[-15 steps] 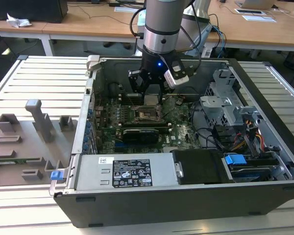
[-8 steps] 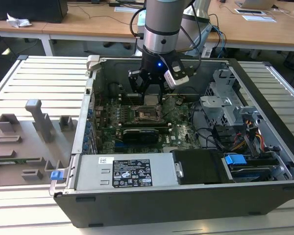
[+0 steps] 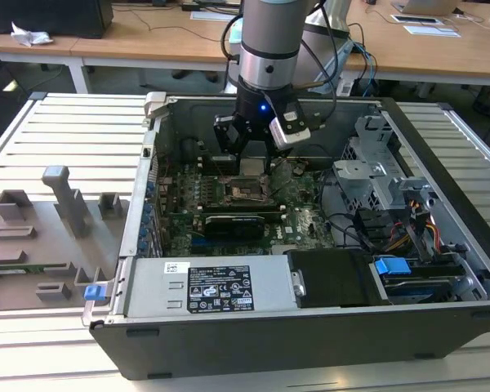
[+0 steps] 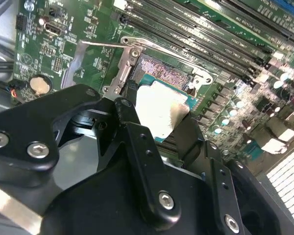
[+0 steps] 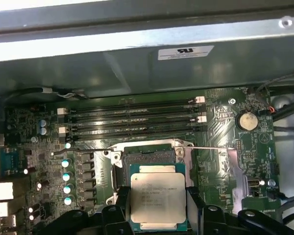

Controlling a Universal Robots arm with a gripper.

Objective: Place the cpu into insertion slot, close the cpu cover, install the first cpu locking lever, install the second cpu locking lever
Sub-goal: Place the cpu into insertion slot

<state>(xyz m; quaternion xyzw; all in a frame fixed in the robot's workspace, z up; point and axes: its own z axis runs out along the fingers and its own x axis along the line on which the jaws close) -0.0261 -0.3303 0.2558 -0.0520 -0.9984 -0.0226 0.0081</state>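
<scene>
- One gripper (image 5: 158,201), with two black fingers (image 5: 121,197), is clamped on the one cpu (image 5: 158,193). A finger presses against each of two opposite edges, and the chip's silver top faces the camera in both wrist views.
- The cpu hangs just over the one insertion slot (image 5: 148,155), overlapping part of it but not seated. The slot's tan contact field lies uncovered beyond the chip.
- Two thin metal levers (image 5: 81,151) run out from the slot, one to each side.
- Four long black memory slots (image 5: 132,115) lie side by side just past the insertion slot. One round coin battery (image 5: 246,120) sits near their ends on the green board (image 5: 220,142).
- In the exterior view the arm (image 3: 269,41) comes down from the top centre of the frame into one open computer case (image 3: 310,343).
- One grey power supply (image 3: 204,287) fills the lower centre.
- One grey fixture plate (image 3: 33,245) lies at the exterior view's left on the slatted table (image 3: 73,122).
</scene>
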